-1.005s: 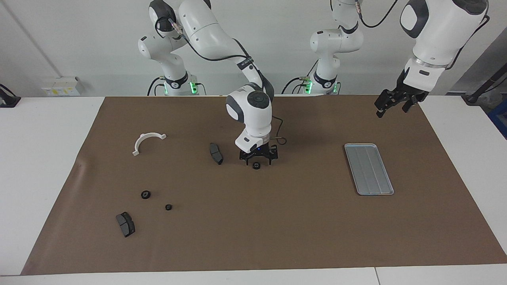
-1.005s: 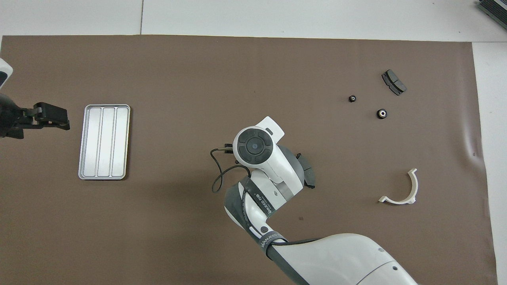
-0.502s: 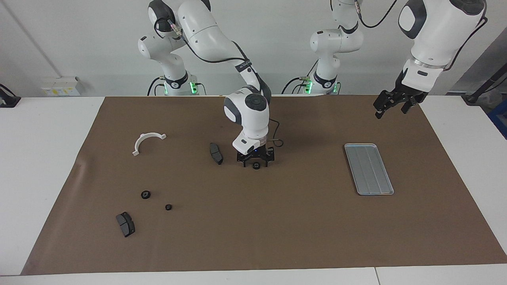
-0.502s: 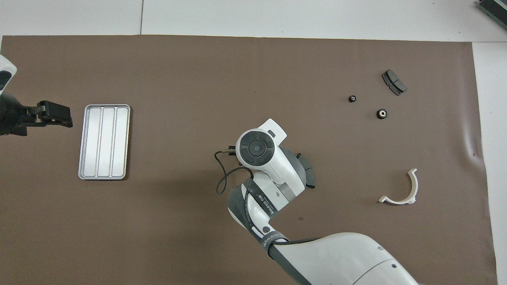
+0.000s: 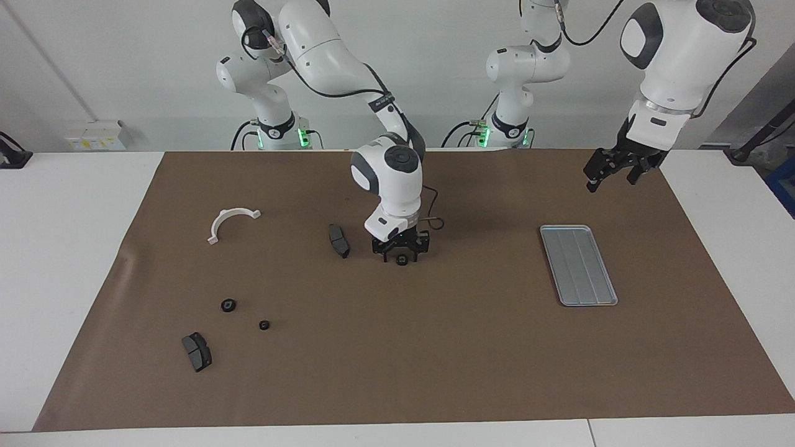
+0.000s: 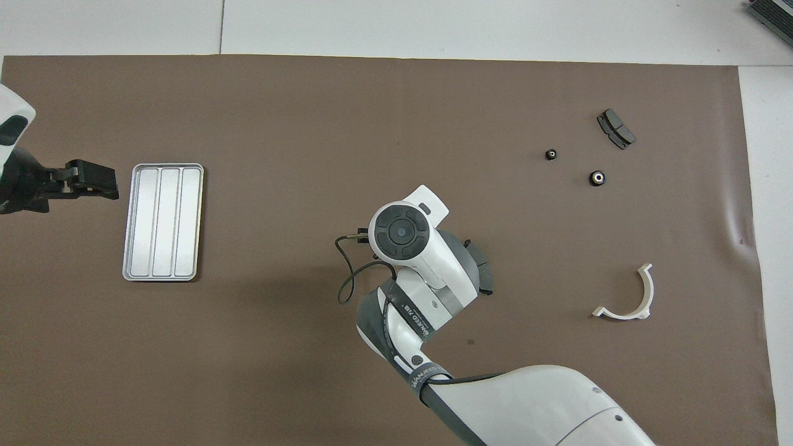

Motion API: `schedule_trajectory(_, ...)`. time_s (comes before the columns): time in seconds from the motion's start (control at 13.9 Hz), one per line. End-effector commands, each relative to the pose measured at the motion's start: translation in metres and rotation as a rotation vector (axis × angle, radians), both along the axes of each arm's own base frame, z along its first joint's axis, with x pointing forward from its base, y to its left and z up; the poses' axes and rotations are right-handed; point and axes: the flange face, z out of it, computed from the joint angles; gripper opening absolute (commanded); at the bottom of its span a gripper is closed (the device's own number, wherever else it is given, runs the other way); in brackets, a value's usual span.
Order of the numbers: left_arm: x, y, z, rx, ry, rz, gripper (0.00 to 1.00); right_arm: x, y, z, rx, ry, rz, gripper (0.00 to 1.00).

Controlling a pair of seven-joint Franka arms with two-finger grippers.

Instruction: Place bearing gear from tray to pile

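A small black bearing gear [image 5: 402, 259] lies on the brown mat mid-table. My right gripper [image 5: 401, 249] points straight down over it, low, with its open fingers on either side of the gear. In the overhead view the right wrist [image 6: 399, 232] hides both. The silver tray [image 5: 578, 265] lies empty toward the left arm's end and also shows in the overhead view [image 6: 163, 222]. The pile is two black gears [image 5: 228, 305] [image 5: 264, 325] toward the right arm's end. My left gripper [image 5: 612, 169] hangs open and empty, high over the mat beside the tray.
One dark brake pad [image 5: 338, 240] lies close beside the right gripper, toward the right arm's end. Another brake pad [image 5: 197, 351] lies next to the pile. A white half-ring bracket [image 5: 231, 221] lies nearer to the robots than the pile.
My right gripper has come down closer onto the gear on the mat. My left gripper has drifted slightly toward the tray.
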Motion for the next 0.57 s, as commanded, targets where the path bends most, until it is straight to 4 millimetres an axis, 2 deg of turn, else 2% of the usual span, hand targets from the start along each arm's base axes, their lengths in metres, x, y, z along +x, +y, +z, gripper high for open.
schedule_trajectory(0.0, -0.0086, 0.0045, 0.0025, 0.009, -0.008, 0.004, 1.0, -0.0044, -0.0005, -0.0024, -0.009, 0.003, 0.008, 0.47)
schedule_trajectory(0.29, -0.0087, 0.0037, 0.0025, 0.009, -0.008, 0.001, 1.0, -0.0046, 0.0005, -0.0017, -0.007, 0.002, 0.009, 0.44)
schedule_trajectory(0.36, -0.0088, 0.0045, 0.0024, 0.009, -0.007, 0.003, 1.0, -0.0041, -0.0002, -0.0017, -0.008, 0.001, 0.009, 0.35)
schedule_trajectory(0.5, -0.0086, 0.0045, 0.0025, 0.009, -0.008, 0.003, 1.0, -0.0043, 0.0008, -0.0021, -0.007, 0.002, 0.011, 0.0)
